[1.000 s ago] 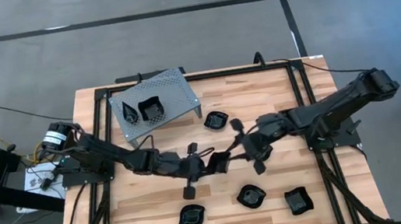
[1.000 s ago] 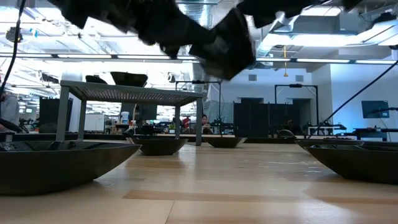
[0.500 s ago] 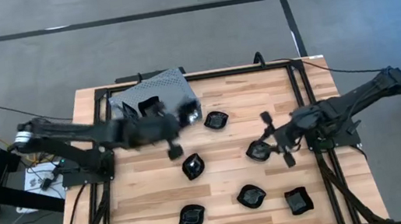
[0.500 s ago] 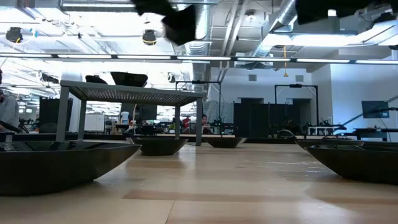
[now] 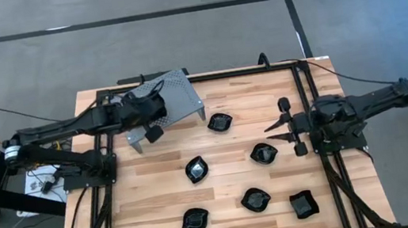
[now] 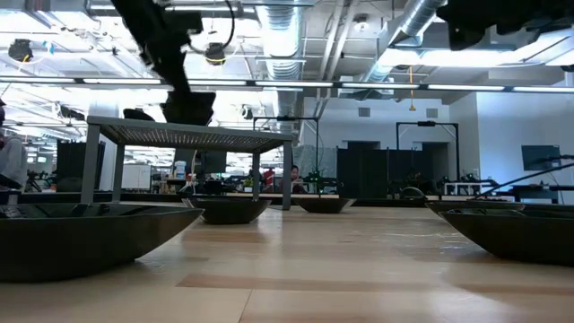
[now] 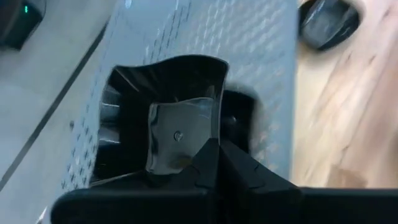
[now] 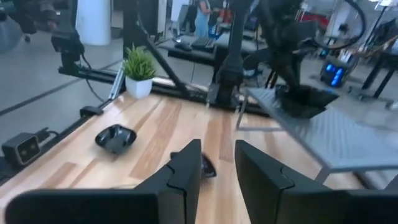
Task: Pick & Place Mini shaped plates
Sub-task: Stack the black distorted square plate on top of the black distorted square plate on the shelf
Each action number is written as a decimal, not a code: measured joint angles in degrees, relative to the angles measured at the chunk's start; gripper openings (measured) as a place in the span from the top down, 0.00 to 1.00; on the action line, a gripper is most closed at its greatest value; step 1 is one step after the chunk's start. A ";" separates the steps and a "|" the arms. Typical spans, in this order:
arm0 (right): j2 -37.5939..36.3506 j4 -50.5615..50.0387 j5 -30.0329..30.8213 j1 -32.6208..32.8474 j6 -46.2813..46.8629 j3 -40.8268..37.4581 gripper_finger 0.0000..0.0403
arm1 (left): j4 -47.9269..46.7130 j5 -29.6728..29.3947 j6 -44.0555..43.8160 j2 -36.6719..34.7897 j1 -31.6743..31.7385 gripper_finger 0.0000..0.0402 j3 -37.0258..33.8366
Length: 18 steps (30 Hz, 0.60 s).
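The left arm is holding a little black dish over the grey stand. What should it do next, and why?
Probably lower the dish onto the grey stand and then open. The left tool is shut on the dish's rim and hangs right above the stand's perforated top, beside dishes already there. The right tool waits open by the table's right edge.

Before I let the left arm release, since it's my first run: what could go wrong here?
The left gripper holds a squarish plate by its rim over the grey stand; it may tip on release. It could also knock the plate already there. The right gripper, open, waits near a table plate.
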 joint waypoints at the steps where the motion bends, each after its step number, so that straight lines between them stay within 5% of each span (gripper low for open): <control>1: 0.07 -0.24 -0.04 0.00 0.69 -0.04 0.77 | -0.27 -0.02 0.01 0.20 0.43 0.97 -0.44; 9: 3.20 0.44 -0.04 1.62 0.99 -0.11 0.77 | 1.89 0.01 3.31 0.20 0.40 0.94 -0.72; 18: 7.37 6.53 -0.04 1.84 0.76 -0.11 0.77 | 7.78 0.01 1.46 0.21 0.25 0.80 -0.72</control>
